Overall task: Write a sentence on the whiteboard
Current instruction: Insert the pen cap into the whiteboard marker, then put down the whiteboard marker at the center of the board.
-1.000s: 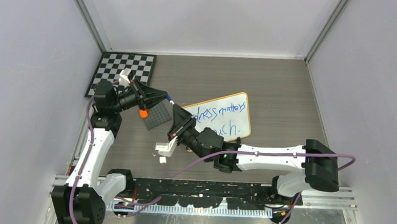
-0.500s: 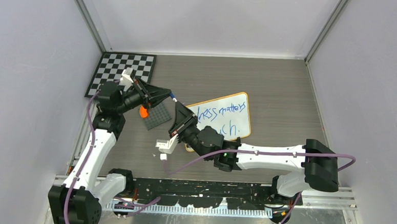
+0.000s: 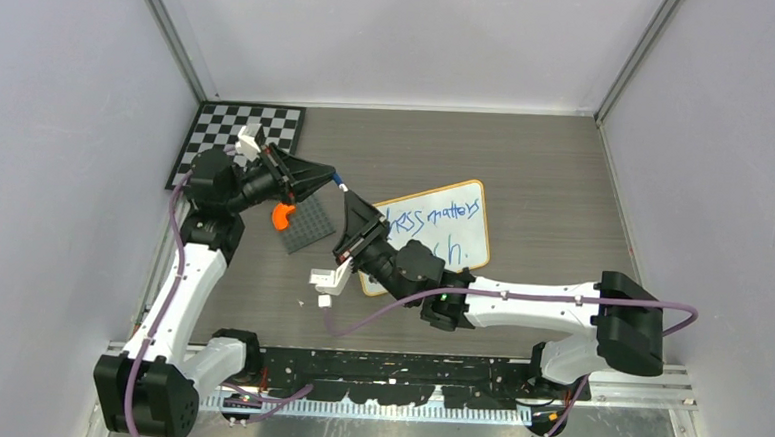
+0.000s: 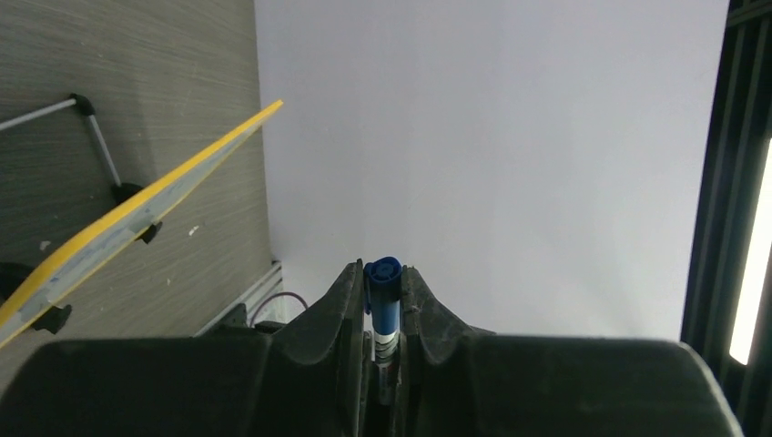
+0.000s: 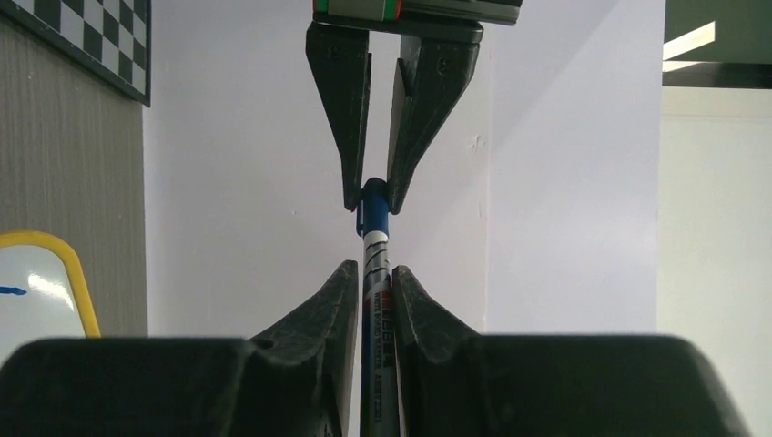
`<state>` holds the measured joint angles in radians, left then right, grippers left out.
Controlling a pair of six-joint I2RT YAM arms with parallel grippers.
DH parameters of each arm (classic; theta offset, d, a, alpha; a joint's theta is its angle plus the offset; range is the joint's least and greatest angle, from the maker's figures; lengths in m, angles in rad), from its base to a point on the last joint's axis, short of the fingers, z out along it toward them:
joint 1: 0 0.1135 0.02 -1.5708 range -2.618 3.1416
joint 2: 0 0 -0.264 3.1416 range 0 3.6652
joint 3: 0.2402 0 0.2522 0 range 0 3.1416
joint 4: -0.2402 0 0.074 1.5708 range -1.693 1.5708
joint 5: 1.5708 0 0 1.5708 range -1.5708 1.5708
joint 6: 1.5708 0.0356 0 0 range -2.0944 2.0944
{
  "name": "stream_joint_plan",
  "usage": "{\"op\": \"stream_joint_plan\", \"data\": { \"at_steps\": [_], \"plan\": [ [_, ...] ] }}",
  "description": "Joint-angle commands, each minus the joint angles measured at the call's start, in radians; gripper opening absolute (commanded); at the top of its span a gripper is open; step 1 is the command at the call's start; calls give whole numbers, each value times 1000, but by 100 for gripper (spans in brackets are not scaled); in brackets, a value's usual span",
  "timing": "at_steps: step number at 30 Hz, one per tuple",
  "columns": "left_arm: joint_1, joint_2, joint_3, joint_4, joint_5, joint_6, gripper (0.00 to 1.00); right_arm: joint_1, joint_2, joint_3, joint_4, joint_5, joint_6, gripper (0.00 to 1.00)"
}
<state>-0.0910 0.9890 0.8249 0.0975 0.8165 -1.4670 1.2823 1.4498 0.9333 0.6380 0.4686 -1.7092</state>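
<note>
The whiteboard (image 3: 468, 238) lies tilted on the table, its orange frame also showing in the left wrist view (image 4: 137, 218) and the right wrist view (image 5: 77, 282). The blue sentence (image 3: 434, 219) runs in two lines, its left part hidden by my right arm. A blue marker (image 3: 338, 183) spans between both grippers, above the table left of the board. My right gripper (image 3: 348, 200) (image 5: 373, 269) is opening around the marker's body (image 5: 375, 300). My left gripper (image 3: 328, 175) (image 4: 383, 273) is shut on the marker's blue cap (image 4: 382, 296), as the right wrist view shows from the front (image 5: 373, 193).
A black-and-white checkerboard (image 3: 243, 131) lies at the far left. A grey studded plate (image 3: 310, 224) sits under the grippers, left of the board. Light walls close the table in on three sides.
Both grippers have shifted slightly toward the far side, with the marker still between them. The whiteboard has not moved.
</note>
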Motion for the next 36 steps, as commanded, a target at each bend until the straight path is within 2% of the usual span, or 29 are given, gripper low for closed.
{"op": "stream_joint_plan", "data": {
  "at_steps": [1,9,11,13,16,21,26,32,36],
  "plan": [
    [8,10,76,101,213,-83,0,-28,-32,-33,37,-40,-34,29],
    [51,78,182,141,148,-126,0,-20,-79,-85,43,-71,-62,66],
    [62,87,212,110,130,-104,0,-16,-92,-101,53,-88,-72,77],
    [72,97,242,50,114,-59,0,-12,-104,-117,68,-103,-81,83],
    [85,110,259,-2,90,-10,0,-8,-126,-130,77,-115,-87,87],
    [111,156,299,-87,68,99,0,-9,-150,-119,106,-118,-68,87],
    [154,206,376,-226,35,273,0,-8,-181,-69,103,-63,-7,87],
    [167,235,534,-509,-61,675,0,-32,-225,-3,27,48,109,87],
    [166,232,643,-755,-206,1067,0,-100,-265,112,-175,191,334,87]
  ]
}}
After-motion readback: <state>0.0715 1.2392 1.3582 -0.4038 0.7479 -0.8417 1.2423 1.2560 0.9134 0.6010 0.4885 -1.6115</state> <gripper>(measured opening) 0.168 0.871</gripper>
